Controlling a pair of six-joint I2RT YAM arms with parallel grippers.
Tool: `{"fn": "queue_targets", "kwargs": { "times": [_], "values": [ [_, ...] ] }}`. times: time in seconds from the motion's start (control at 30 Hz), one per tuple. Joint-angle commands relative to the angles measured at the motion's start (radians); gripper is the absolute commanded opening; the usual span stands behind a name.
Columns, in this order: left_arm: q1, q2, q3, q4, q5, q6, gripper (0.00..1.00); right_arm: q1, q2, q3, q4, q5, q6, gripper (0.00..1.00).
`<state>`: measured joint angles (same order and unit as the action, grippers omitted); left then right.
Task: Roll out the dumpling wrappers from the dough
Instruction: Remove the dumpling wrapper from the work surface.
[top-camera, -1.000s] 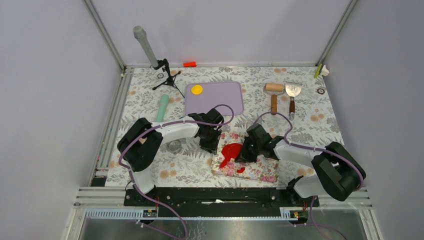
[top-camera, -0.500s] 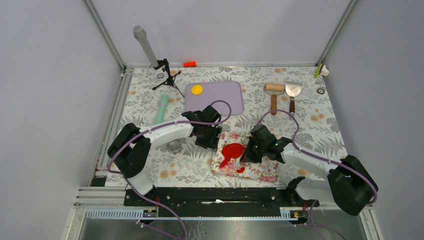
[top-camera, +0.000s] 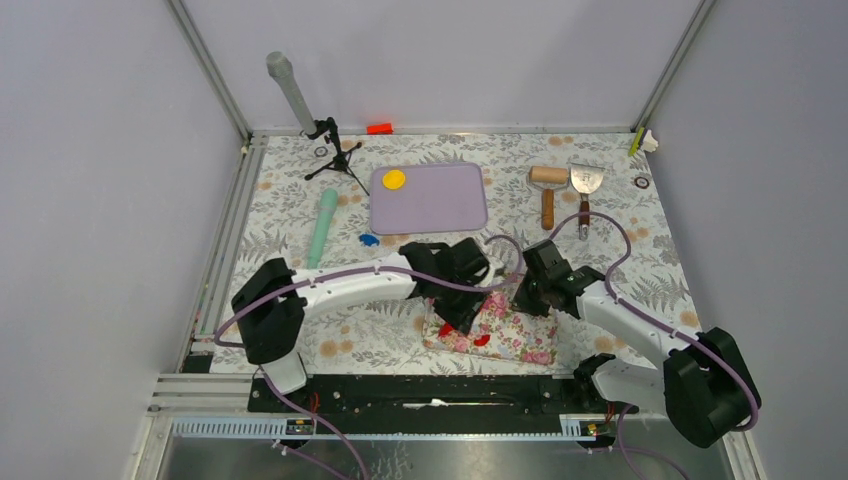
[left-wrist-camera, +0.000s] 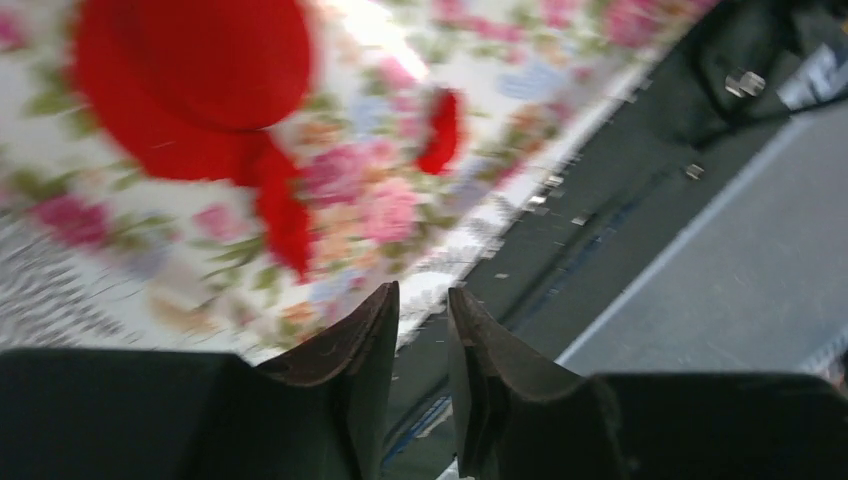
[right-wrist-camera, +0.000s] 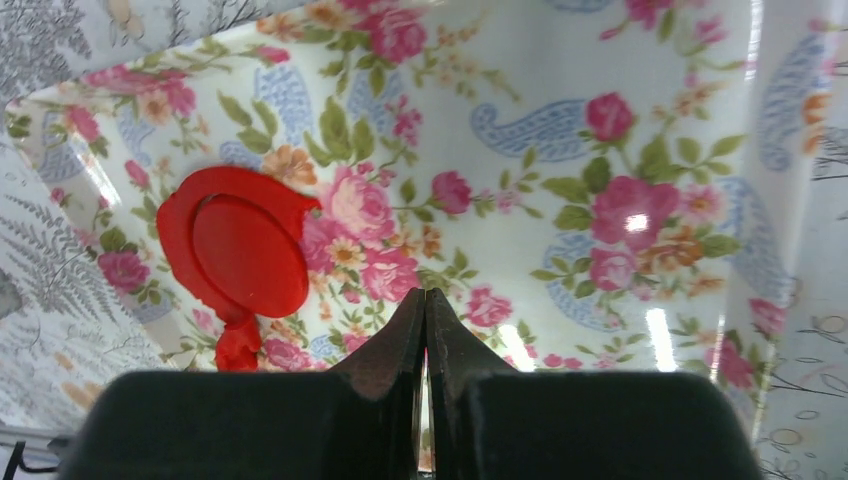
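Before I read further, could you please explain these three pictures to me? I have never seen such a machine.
The machine is two robot arms fixed side by side, a left arm and a right arm. One picture looks down from above. The other two come from a small camera on each wrist. The left end effector, a two-finger pincer, is slightly open and holds nothing. The right end effector is shut and also empty. Both are above a flowered tray with flattened red dough on it. Farther back lie a purple board with a yellow disc, a wooden roller, a scraper and a green stick.
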<state>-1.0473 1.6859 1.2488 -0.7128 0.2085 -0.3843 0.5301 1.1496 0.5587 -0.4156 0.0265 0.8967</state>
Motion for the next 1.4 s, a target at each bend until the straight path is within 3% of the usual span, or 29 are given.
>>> {"fn": "queue_targets", "kwargs": {
  "times": [0.0, 0.37, 0.6, 0.8, 0.87, 1.1, 1.17, 1.37],
  "values": [
    [-0.08, 0.056, 0.085, 0.026, 0.102, 0.043, 0.29, -0.039, -0.031, 0.036, -0.055, 0.065, -0.029, 0.06],
    [-0.068, 0.2, 0.094, 0.121, 0.1, 0.041, 0.16, -0.138, -0.076, -0.111, 0.053, -0.071, 0.038, 0.03],
    [-0.02, 0.18, 0.003, 0.191, 0.055, 0.031, 0.13, -0.19, -0.115, -0.148, 0.031, -0.045, 0.047, 0.02],
    [0.035, 0.149, -0.061, 0.238, 0.074, -0.014, 0.14, -0.262, -0.125, -0.079, -0.04, 0.021, -0.025, 0.04],
    [0.046, 0.132, -0.08, 0.244, 0.082, -0.018, 0.14, -0.267, -0.138, -0.027, -0.08, 0.063, -0.072, 0.12],
    [0.053, 0.084, -0.093, 0.227, 0.086, -0.022, 0.14, -0.312, -0.129, 0.109, -0.234, 0.231, -0.219, 0.56],
    [0.058, 0.086, -0.095, 0.226, 0.086, -0.023, 0.14, -0.345, -0.083, 0.104, -0.222, 0.182, -0.226, 0.61],
    [0.096, 0.094, -0.115, 0.238, 0.096, -0.016, 0.14, -0.39, 0.026, 0.086, -0.205, 0.093, -0.219, 0.64]
  ]
}}
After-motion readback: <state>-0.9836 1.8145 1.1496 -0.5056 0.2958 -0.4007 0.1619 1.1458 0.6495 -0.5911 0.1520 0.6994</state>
